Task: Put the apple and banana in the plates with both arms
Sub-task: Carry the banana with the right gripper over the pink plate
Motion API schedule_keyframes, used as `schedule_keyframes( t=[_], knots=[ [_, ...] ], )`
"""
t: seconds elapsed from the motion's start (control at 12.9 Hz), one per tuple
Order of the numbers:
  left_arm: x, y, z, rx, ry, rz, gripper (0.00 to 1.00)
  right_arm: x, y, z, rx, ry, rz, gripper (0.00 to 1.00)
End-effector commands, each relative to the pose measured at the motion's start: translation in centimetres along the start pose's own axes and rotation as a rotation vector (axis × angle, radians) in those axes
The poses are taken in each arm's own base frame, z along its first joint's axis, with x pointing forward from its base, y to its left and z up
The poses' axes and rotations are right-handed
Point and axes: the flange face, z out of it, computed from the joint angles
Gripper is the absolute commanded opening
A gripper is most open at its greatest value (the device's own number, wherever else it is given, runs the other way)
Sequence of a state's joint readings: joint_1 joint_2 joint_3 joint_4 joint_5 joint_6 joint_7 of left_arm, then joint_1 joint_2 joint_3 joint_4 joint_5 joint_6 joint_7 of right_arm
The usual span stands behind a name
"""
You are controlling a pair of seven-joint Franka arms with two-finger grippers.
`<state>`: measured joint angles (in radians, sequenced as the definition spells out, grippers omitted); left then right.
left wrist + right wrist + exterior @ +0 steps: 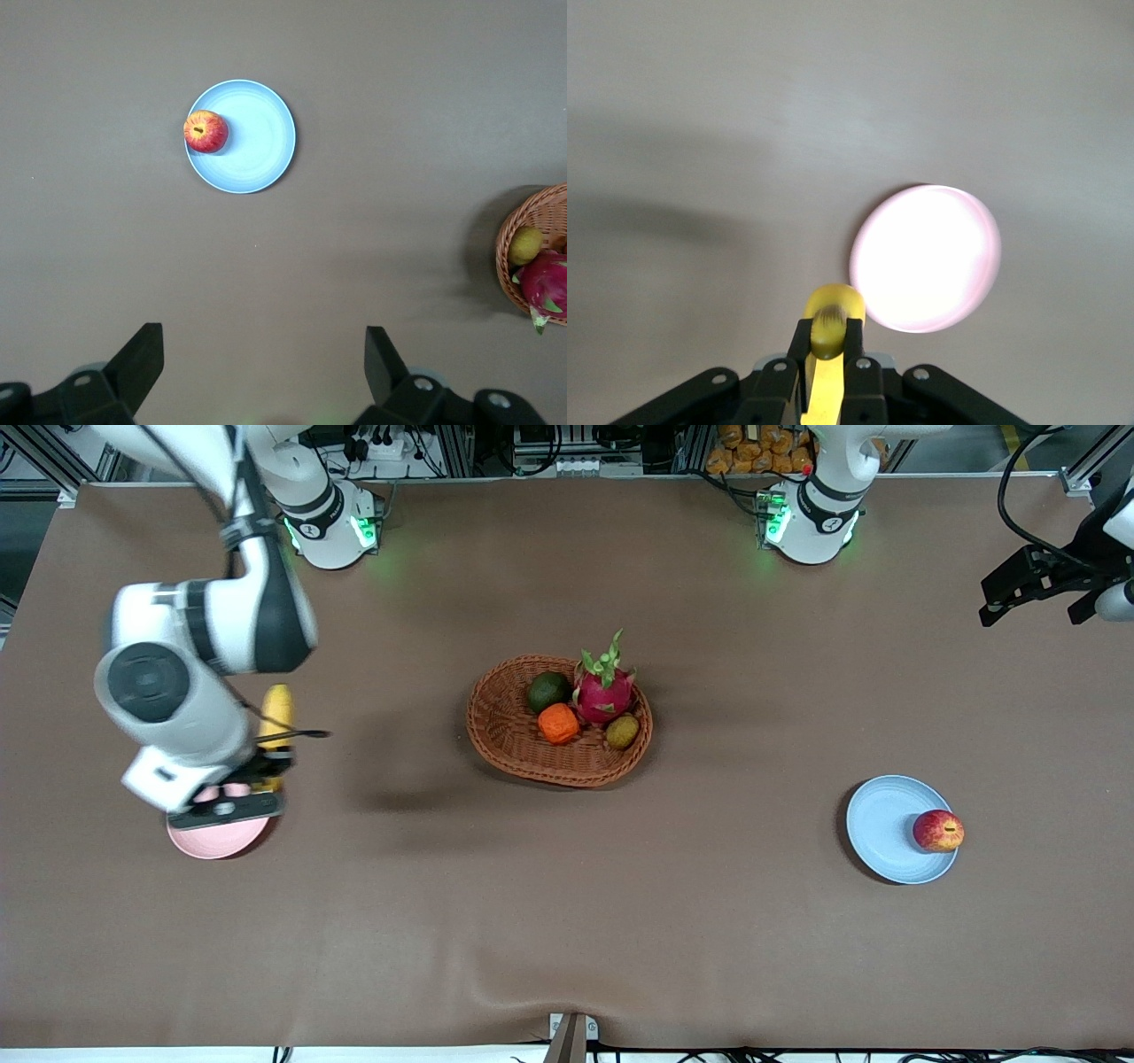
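One risk remains: your right gripper [828, 350], clamped on the long yellow banana [276, 710] above the pale pink round plate [217, 840], could drop it across the rim, while your spread-fingered left gripper [264, 365] waits, small red apple [938, 831] resting on the pale blue plate [881, 828].

My right arm's wrist covers most of the pink plate [217, 840] in the front view, leaving only its nearer rim showing. The same arm hides the lower part of the banana [277, 710], so only its upper end sticks out. In my right wrist view the banana runs off the picture's edge between my fingers [800, 354], and the pink plate is washed out to white. My left gripper [1019, 589] is cut by the front view's edge. My left wrist view crops the basket [532, 212] and dragon fruit [545, 285].
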<state>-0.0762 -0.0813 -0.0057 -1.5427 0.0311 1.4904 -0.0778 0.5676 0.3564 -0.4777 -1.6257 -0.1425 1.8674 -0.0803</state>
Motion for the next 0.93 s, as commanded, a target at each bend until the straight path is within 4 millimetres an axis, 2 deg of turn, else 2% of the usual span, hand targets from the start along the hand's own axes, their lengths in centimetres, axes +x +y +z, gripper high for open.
schedule_keyframes(
  t=[0.0,0.31,0.54,0.7,0.85],
  knots=[
    [-0.5,-0.1,-0.6,0.021,0.0,0.018,1.0,0.0,4.7,3.1,-0.124,-0.057,-0.013,0.0],
    [0.1,-0.4,-0.9,0.017,0.009,0.012,1.0,2.6,6.8,9.8,-0.295,-0.073,-0.07,0.0],
    [0.3,-0.4,-0.7,0.02,0.005,0.01,1.0,4.1,5.3,15.0,-0.358,-0.094,-0.133,0.0],
    [0.8,-0.3,0.1,0.02,-0.009,0.012,1.0,4.7,3.6,17.0,-0.381,-0.106,-0.16,0.0],
    [1.2,-0.2,0.3,0.023,-0.012,0.014,1.0,4.8,3.0,18.4,-0.416,-0.121,-0.161,0.0]
  ],
)
